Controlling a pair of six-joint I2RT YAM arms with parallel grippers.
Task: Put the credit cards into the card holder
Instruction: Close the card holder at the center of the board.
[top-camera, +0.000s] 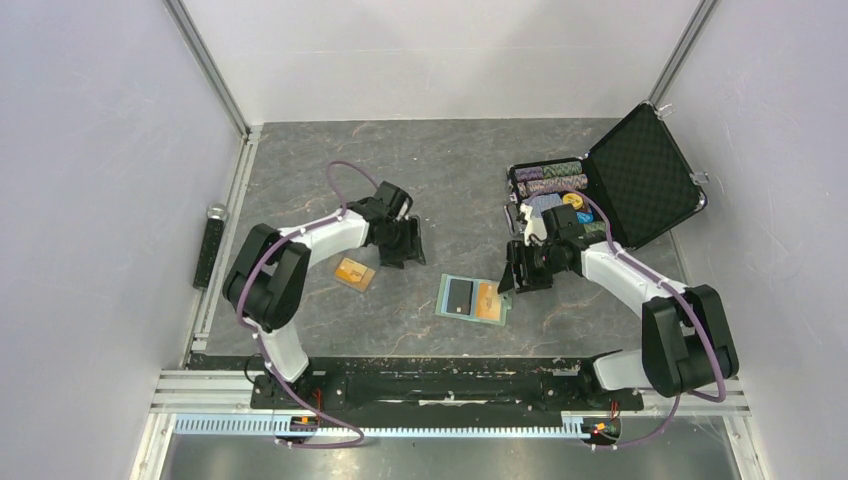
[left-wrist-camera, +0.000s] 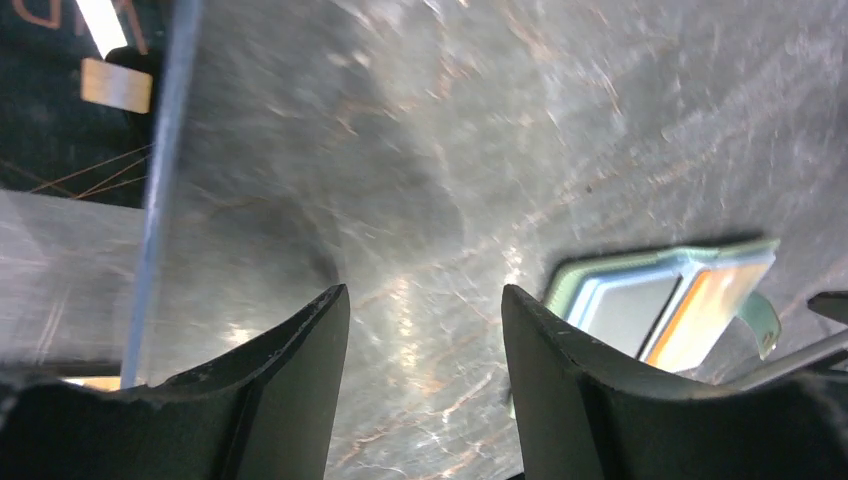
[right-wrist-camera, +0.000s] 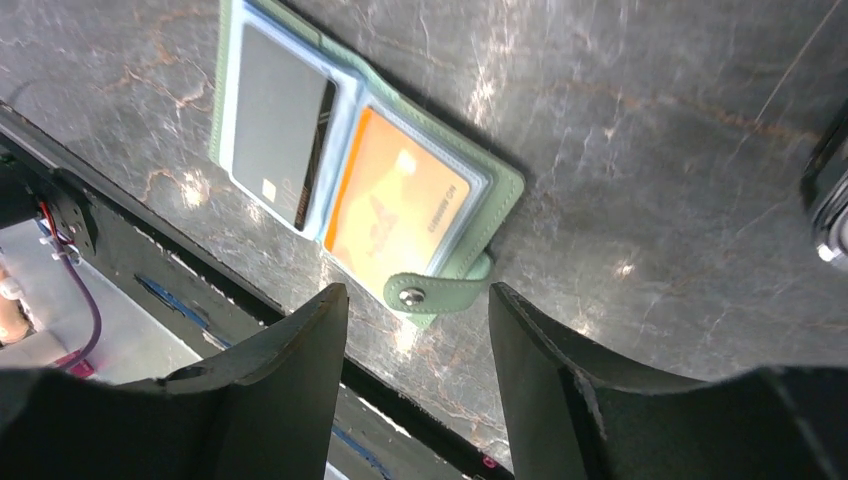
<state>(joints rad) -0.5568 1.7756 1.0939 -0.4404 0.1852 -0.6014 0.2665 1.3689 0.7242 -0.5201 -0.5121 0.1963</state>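
Your left gripper (left-wrist-camera: 422, 300) stands open with nothing between its fingers; its wrist view shows only bare dark marbled table (top-camera: 450, 170) in the gap. Just beside it, on the side toward the arm bases, one loose orange-gold card (top-camera: 355, 272) lies flat on the table, apart from the fingers and not in the wallet. Your right gripper (right-wrist-camera: 416, 295) is likewise open and empty, hanging over the near-right edge of the card holder (right-wrist-camera: 505, 190). The pale green card holder lies spread open and flat on the table between the two grippers, nearer the right one. Its snap tab (right-wrist-camera: 440, 293) is undone and sticks out from the edge closest to the right gripper's fingers. In the right wrist view, a dark grey card (right-wrist-camera: 275, 125) sits in one light blue pocket. An orange card (right-wrist-camera: 400, 215) sits in the adjoining pocket, next to the tab. The left wrist view shows the same holder at the right of its frame, blurred, with both pockets filled. Behind the right arm, at the far right of the table, a black case (top-camera: 640, 175) stands with its lid raised. Rows of striped poker chips (top-camera: 555, 178) lie in its tray.
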